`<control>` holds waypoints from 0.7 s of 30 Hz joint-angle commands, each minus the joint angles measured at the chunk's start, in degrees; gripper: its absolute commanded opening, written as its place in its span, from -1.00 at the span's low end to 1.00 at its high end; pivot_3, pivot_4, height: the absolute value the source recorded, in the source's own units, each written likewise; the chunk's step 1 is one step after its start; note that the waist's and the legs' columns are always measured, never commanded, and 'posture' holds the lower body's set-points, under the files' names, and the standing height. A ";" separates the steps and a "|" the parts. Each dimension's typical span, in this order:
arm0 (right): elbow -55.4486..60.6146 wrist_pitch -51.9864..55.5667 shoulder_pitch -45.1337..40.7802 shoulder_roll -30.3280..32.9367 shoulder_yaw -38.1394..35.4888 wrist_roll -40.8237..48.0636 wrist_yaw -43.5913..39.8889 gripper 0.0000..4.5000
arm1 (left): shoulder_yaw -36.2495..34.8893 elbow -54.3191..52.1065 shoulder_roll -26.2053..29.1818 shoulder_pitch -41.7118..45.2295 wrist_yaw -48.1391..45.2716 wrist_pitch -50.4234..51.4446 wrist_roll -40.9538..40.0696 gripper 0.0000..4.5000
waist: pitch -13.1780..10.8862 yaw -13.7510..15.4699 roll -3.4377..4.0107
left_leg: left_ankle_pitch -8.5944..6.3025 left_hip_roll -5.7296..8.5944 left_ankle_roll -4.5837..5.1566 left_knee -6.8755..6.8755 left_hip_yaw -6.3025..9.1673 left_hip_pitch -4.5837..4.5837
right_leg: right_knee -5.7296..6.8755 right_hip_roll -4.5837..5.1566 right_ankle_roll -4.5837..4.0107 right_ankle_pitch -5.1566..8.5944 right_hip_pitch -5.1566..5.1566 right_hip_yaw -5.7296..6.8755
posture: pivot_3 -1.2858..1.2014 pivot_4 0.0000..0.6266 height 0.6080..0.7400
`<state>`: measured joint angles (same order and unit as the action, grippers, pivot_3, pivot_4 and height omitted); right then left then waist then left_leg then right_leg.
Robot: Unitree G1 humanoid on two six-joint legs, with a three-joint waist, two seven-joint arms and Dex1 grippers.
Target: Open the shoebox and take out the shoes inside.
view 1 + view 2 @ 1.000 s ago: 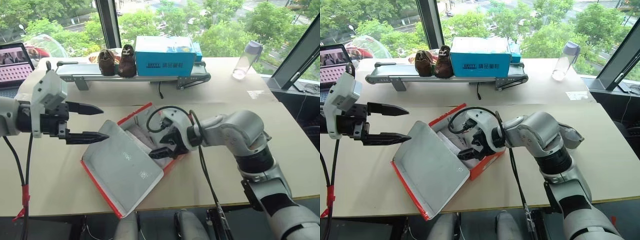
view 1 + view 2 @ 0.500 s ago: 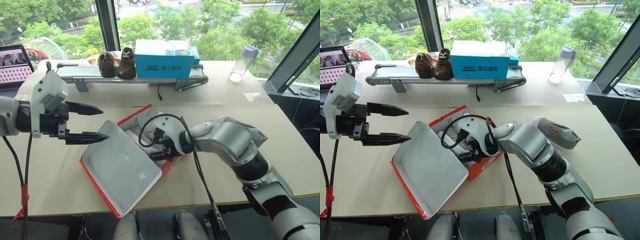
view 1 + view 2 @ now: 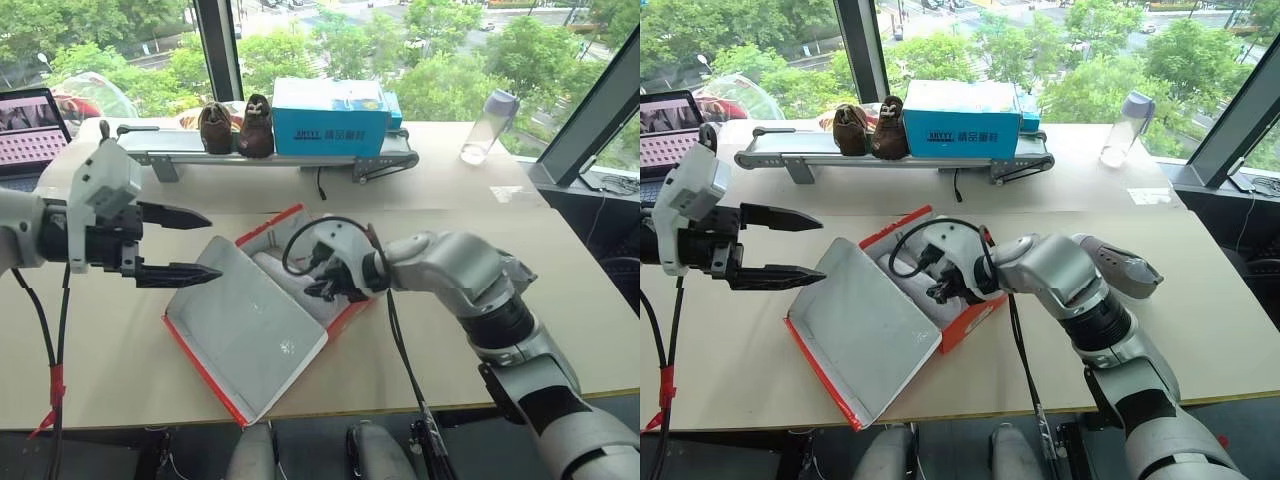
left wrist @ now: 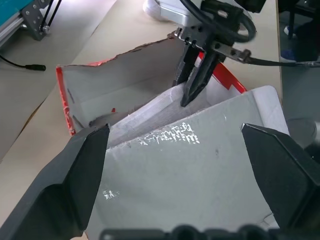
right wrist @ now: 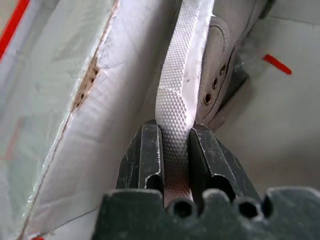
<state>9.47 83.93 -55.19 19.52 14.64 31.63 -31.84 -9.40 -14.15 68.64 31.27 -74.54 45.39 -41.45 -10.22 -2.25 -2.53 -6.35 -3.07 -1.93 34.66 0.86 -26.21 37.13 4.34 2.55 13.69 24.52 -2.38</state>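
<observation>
I have the right tool (image 3: 936,290) pinching a grey canvas sneaker's white rubber sole (image 5: 176,105) inside the red cardboard shoebox (image 3: 975,315), ready for lifting; the left tool (image 3: 195,245), spread, hovers beside its open lid (image 3: 250,335).

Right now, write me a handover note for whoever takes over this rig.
Left hand: open, holding nothing, hovering beside the raised lid.
Right hand: inside the shoebox, fingers shut on the white sole of one shoe.
Shoebox sits mid-table, lid open and tipped toward the robot's left. One shoe lies inside on pale wrapping paper.
Done: box opened, first shoe taken out, second shoe gripped.
Left: lift that shoe out and set it on the table.
</observation>
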 commanded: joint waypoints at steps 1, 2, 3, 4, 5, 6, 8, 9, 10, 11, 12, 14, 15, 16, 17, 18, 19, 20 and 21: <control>-0.68 6.18 -6.75 -3.95 -17.06 4.07 1.79 -0.84 | 2.95 1.27 -1.13 3.60 -2.37 -2.33 1.17 1.00 | -0.03 0.09 0.05 | 0.00 0.01 0.00 0.00 0.00 -0.12 | 0.00 -0.01 -0.03 -0.04 0.09 -0.01 | 0.03 -0.52 1.00; -1.35 7.56 -7.96 -4.97 -20.60 5.22 2.45 -0.84 | 3.81 1.83 -1.68 4.43 -2.65 -2.71 1.61 1.00 | -0.03 0.15 0.05 | 0.00 0.01 0.01 -0.01 0.01 -0.18 | 0.01 -0.01 -0.20 -0.14 0.13 -0.01 | 0.03 -0.52 1.00; -2.10 8.25 -9.24 -5.16 -24.19 7.56 3.20 -0.84 | 4.86 2.52 -2.46 5.54 -2.96 -3.22 2.15 1.00 | -0.03 0.19 0.05 | 0.00 0.02 0.01 -0.02 0.02 -0.20 | 0.01 -0.01 -0.21 -0.14 0.14 -0.01 | 0.03 -0.52 1.00; -2.68 8.57 -10.07 -5.28 -26.52 9.41 4.06 -0.84 | 5.61 3.12 -2.98 6.33 -3.27 -3.63 2.58 1.00 | -0.03 0.30 0.05 | -0.01 0.03 0.01 -0.07 0.01 -0.20 | 0.00 -0.01 -0.21 -0.14 0.14 -0.01 | 0.03 -0.52 1.00; -1.07 8.57 -9.89 0.27 -26.74 9.26 2.74 -0.84 | 6.99 4.05 -4.03 7.75 -3.85 -4.18 3.21 1.00 | -0.04 0.54 0.05 | -0.01 0.04 0.02 -0.12 0.01 -0.21 | -0.02 -0.01 -0.20 -0.13 0.15 0.00 | 0.03 -0.52 1.00; -0.16 8.57 -9.64 5.31 -26.98 8.44 1.95 -0.84 | 8.12 5.03 -4.97 9.02 -4.39 -4.63 3.78 1.00 | -0.06 0.99 0.07 | -0.02 0.04 0.02 -0.14 0.02 -0.21 | -0.05 0.00 -0.20 -0.13 0.14 0.01 | 0.03 -0.52 1.00; -2.18 6.78 -8.65 14.03 -29.09 5.50 2.03 -0.84 | 9.96 6.69 -6.36 10.88 -5.62 -5.69 5.01 1.00 | -0.10 2.00 0.09 | -0.02 0.12 0.02 -0.13 0.02 -0.26 | -0.11 0.06 -0.16 -0.09 0.11 0.02 | 0.03 -0.52 1.00; -2.73 4.76 -7.62 17.12 -28.47 4.38 2.08 -0.84 | 10.44 7.34 -6.74 11.43 -6.03 -6.02 5.45 1.00 | -0.12 2.31 0.11 | -0.02 0.16 0.02 -0.09 0.01 -0.28 | -0.16 0.09 -0.15 -0.08 0.11 0.01 | 0.03 -0.52 1.00; -2.15 0.62 -5.19 22.12 -25.25 1.79 1.53 -0.84 | 11.04 8.17 -7.25 12.08 -6.50 -6.47 6.07 1.00 | -0.12 2.42 0.11 | -0.02 0.16 0.02 -0.03 0.00 -0.38 | -0.25 0.09 -0.14 -0.08 0.12 0.00 | 0.03 -0.52 1.00; -1.46 -2.39 -3.44 25.45 -22.59 0.01 0.95 -0.84 | 11.40 8.82 -7.60 12.52 -6.89 -6.81 6.55 1.00 | -0.12 2.54 0.11 | -0.02 0.16 0.02 0.01 -0.01 -0.39 | -0.34 0.09 -0.17 -0.06 0.09 -0.01 | 0.03 -0.52 1.00; -0.51 -6.64 -0.61 29.47 -19.63 -2.39 -0.31 -0.84 | 11.86 9.54 -8.11 13.08 -7.37 -7.23 7.08 1.00 | -0.12 2.44 0.10 | -0.02 0.16 0.01 0.03 -0.03 -0.39 | -0.38 0.10 -0.33 0.03 0.07 -0.02 | 0.03 -0.52 1.00; 0.80 -13.47 4.35 34.65 -16.35 -5.58 -2.60 -0.84 | 12.64 10.87 -9.09 14.17 -8.18 -7.93 8.00 1.00 | -0.12 1.89 0.12 | -0.03 0.15 0.02 0.02 -0.07 -0.38 | -0.37 0.10 -0.31 0.07 0.08 -0.08 | 0.03 -0.52 1.00; 2.15 -18.02 8.06 36.89 -14.74 -7.69 -3.70 -0.84 | 13.18 11.59 -9.80 14.79 -8.60 -8.36 8.55 1.00 | -0.14 1.45 0.14 | -0.03 0.14 0.02 0.02 -0.09 -0.36 | -0.35 0.09 -0.17 0.14 0.11 -0.12 | 0.03 -0.52 1.00; 3.45 -21.72 11.09 38.19 -13.66 -9.17 -4.62 -0.84 | 13.60 12.06 -10.39 15.26 -8.89 -8.67 9.03 1.00 | -0.15 1.11 0.17 | -0.03 0.14 0.03 0.02 -0.09 -0.36 | -0.29 0.07 0.08 0.20 0.11 -0.14 | 0.03 -0.52 1.00; 5.23 -24.35 14.05 38.67 -13.22 -9.81 -5.37 -0.84 | 13.96 12.39 -10.97 15.73 -9.06 -8.81 9.43 1.00 | -0.16 0.75 0.18 | -0.05 0.13 0.06 0.03 -0.11 -0.35 | -0.23 0.06 0.28 0.14 0.13 -0.18 | 0.03 -0.52 1.00; 6.59 -26.66 16.19 38.51 -13.06 -10.36 -5.71 -0.84 | 14.17 12.60 -11.36 16.05 -9.20 -8.87 9.71 1.00 | -0.18 0.38 0.21 | -0.07 0.12 0.11 0.03 -0.12 -0.33 | -0.20 0.05 0.29 0.14 0.13 -0.21 | 0.03 -0.52 1.00; 7.52 -28.09 17.72 38.32 -13.11 -10.81 -5.75 -0.84 | 14.27 12.74 -11.56 16.26 -9.35 -8.88 9.93 1.00 | -0.21 0.05 0.26 | -0.08 0.13 0.14 0.04 -0.13 -0.32 | -0.13 0.04 0.29 0.15 0.15 -0.25 | 0.03 -0.52 1.00; 8.32 -29.59 19.23 38.46 -13.05 -11.71 -5.62 -0.84 | 14.30 12.81 -11.70 16.39 -9.54 -8.85 10.16 1.00 | -0.26 -0.26 0.34 | -0.09 0.13 0.15 0.09 -0.13 -0.32 | -0.04 0.03 0.31 0.19 0.17 -0.27 | 0.03 -0.52 1.00; 9.16 -30.65 20.78 38.67 -13.19 -12.50 -5.38 -0.84 | 14.23 12.85 -11.71 16.39 -9.77 -8.86 10.35 1.00 | -0.31 -0.44 0.43 | -0.08 0.13 0.15 0.10 -0.13 -0.33 | -0.01 0.02 0.32 0.19 0.22 -0.30 | 0.03 -0.52 1.00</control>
<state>14.92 57.70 -34.21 57.20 3.79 21.36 -37.41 5.86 -1.13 56.33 46.24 -83.62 37.47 -31.53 -10.53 -2.68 -2.11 -6.44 -2.94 -1.78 34.78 0.74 -26.54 37.14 4.35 2.88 13.88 24.75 -2.70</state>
